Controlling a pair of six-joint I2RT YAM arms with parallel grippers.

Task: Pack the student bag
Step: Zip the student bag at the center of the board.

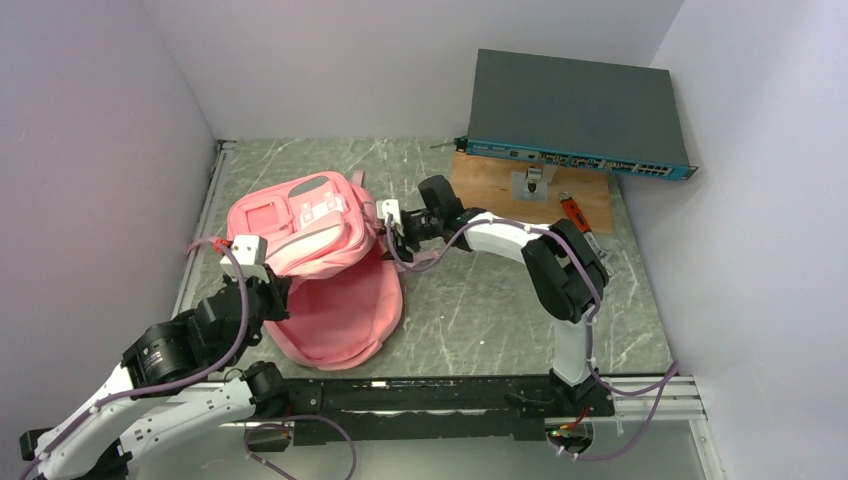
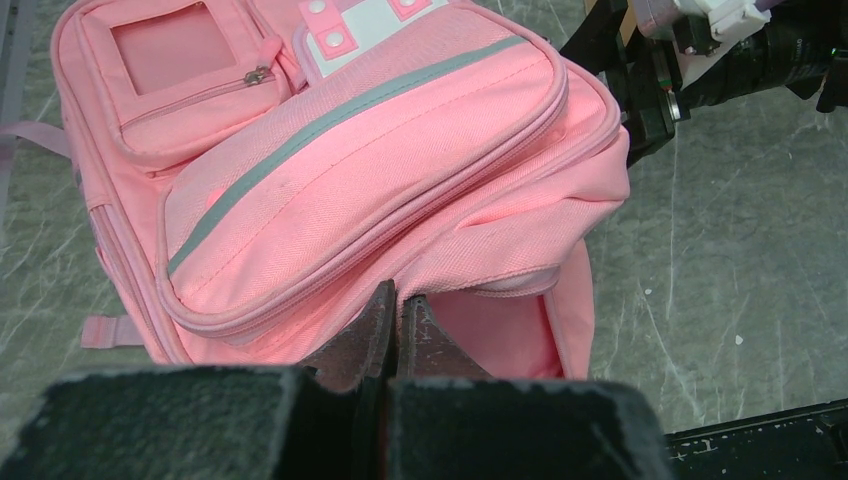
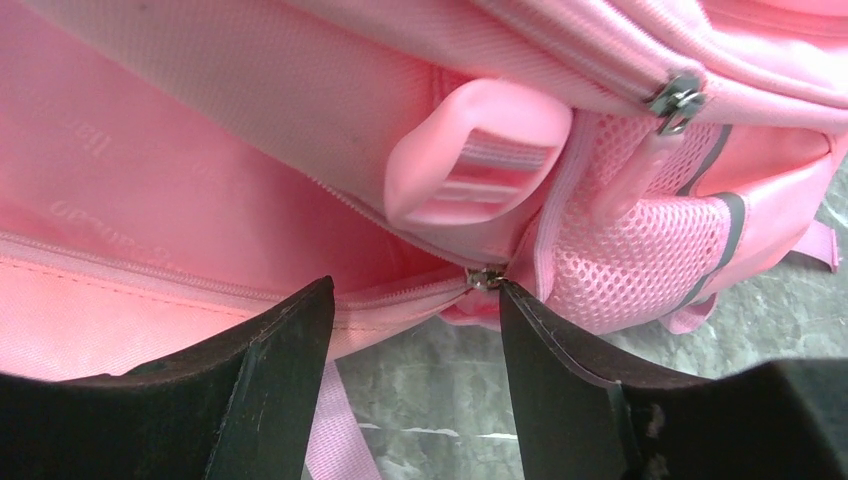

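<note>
Our left pincer (image 2: pixel 392 298) is pressed together against the student bag (image 2: pixel 380 170), which lies on the worktop (image 2: pixel 700 250) left of centre. Our right pincer (image 3: pixel 415 288) stands spread at its side, a zip slider (image 3: pixel 487 277) just beside one finger.

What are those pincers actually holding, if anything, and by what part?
Left pincer is shut on the student bag at its lower fabric edge; right pincer is open, holding nothing.
</note>
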